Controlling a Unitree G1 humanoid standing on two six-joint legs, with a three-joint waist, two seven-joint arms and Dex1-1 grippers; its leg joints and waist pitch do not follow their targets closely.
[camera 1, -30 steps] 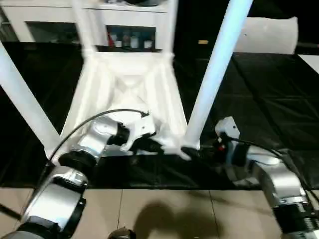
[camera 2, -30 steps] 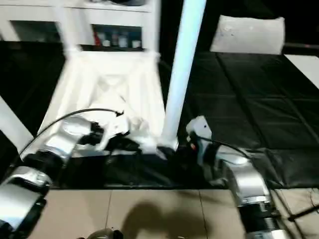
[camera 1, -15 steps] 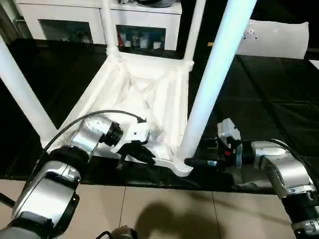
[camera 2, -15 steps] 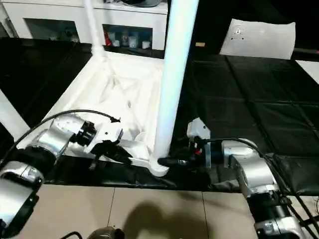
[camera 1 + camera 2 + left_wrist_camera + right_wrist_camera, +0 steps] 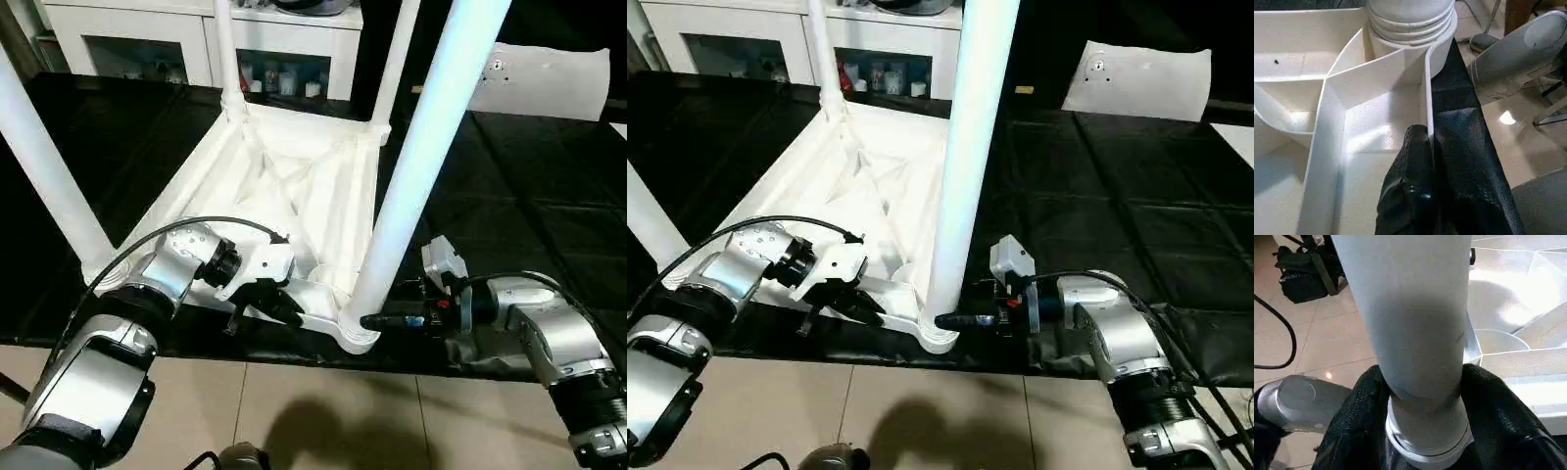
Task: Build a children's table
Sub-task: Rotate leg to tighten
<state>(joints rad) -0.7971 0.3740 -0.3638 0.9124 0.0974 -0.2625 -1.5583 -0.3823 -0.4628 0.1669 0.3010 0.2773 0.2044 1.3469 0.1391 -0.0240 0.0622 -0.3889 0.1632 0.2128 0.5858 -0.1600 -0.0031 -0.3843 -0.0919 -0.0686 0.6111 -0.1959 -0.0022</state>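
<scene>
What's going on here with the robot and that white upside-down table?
The robot is assembling a white plastic children's tabletop, lying underside up on the black mat. Its right claw is shut around the base of the near white tapered tube leg, seated in a corner socket. Its left claw pinches the tabletop's near rim. Three other legs already stand upright.

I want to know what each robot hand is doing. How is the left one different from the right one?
The left end effector pinches the thin rim of the tabletop; the right end effector wraps the round leg near its socket. The left reaches in from the near edge, the right from the side. Both are shut on white table parts at the same near corner.
</scene>
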